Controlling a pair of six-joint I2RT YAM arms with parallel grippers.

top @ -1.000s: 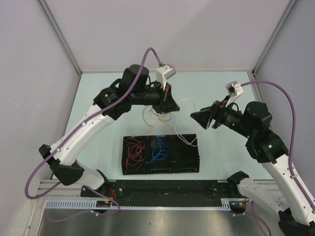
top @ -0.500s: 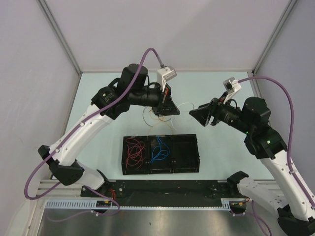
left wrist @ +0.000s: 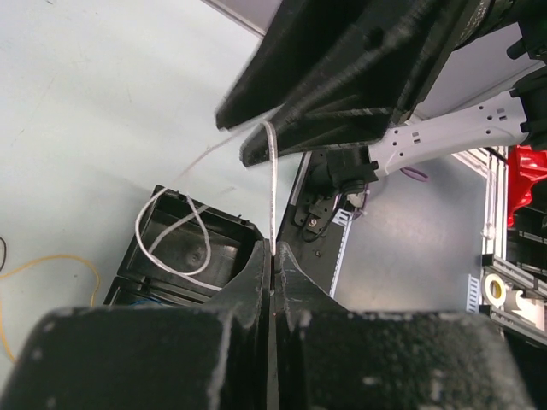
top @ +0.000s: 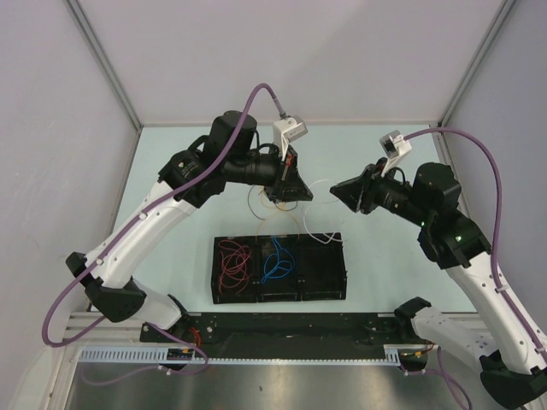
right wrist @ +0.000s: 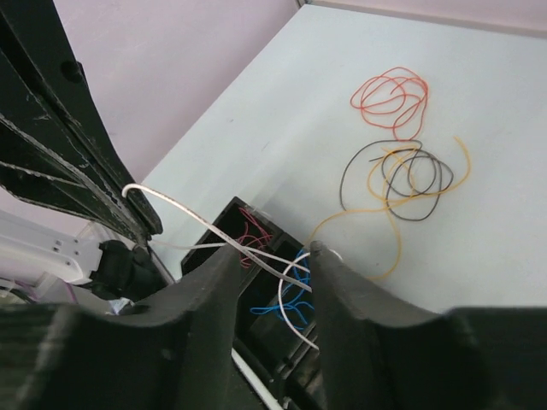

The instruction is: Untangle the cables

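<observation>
My left pincer (left wrist: 272, 256) is clamping the white cable (left wrist: 271, 184). My right pincer (right wrist: 272, 258) is straddling that same strand, fingers apart, gripping nothing. In the top view the strand is running left-right at mid-frame between them, its tail drooping in the air over the back edge of the tray's (top: 344, 273) right bay; my right arm is nearer. I'm counting one red bundle (top: 231, 260) and one blue (top: 278, 260) binned, while orange (right wrist: 389, 96), brown (right wrist: 408, 175) and yellow (right wrist: 367, 209) are lying tangled on the surface.

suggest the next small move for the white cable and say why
Probably close the right tool on the white cable: it passes through that tool's open gap, while the left tool pinches it and its loop hangs in the air above the tray.
</observation>
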